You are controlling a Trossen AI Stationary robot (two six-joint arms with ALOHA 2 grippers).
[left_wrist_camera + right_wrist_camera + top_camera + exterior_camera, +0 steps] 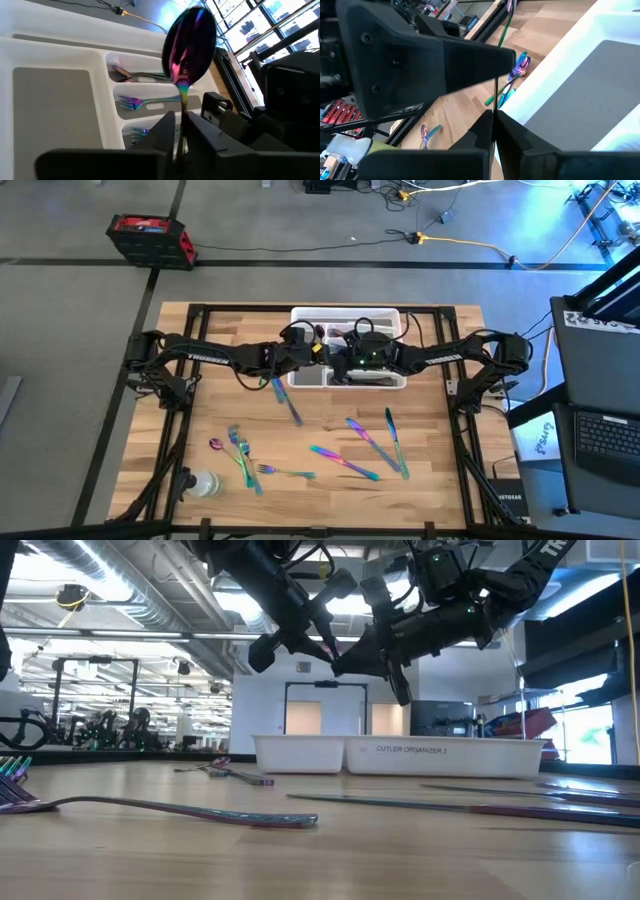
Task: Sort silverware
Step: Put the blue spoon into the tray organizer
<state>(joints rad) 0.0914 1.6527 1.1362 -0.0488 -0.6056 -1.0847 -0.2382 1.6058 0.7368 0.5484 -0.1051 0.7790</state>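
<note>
Both arms meet over the white tray (300, 316), which stands at the table's far middle. An iridescent pink-purple spoon (189, 45) stands between them, bowl up. My left gripper (181, 131) is shut on its handle. My right gripper (494, 122) is shut on the same thin handle farther from the bowl. The tray's compartments hold a spoon (131, 75) and forks (135, 103). Several more pieces of silverware (345, 463) lie flat on the wood nearer the front. My left gripper pinches the spoon's handle (182, 107) between its two fingers a little below the bowl. The spoon is lifted clear over the tray, its bowl standing beyond the fingertips. My right gripper pinches the handle (495, 106) between its two fingertips. The handle runs on from them past my left gripper's finger (470, 60) toward the bowl. The fingers lie along it. The spoon hangs clear of tray and table.
A knife (288, 402) lies just in front of the tray, and a spoon (520, 65) lies beside its wall. Forks and a spoon (240, 452) lie at the front left, by a clear bottle (205, 483). Black frame rails border the table's sides.
</note>
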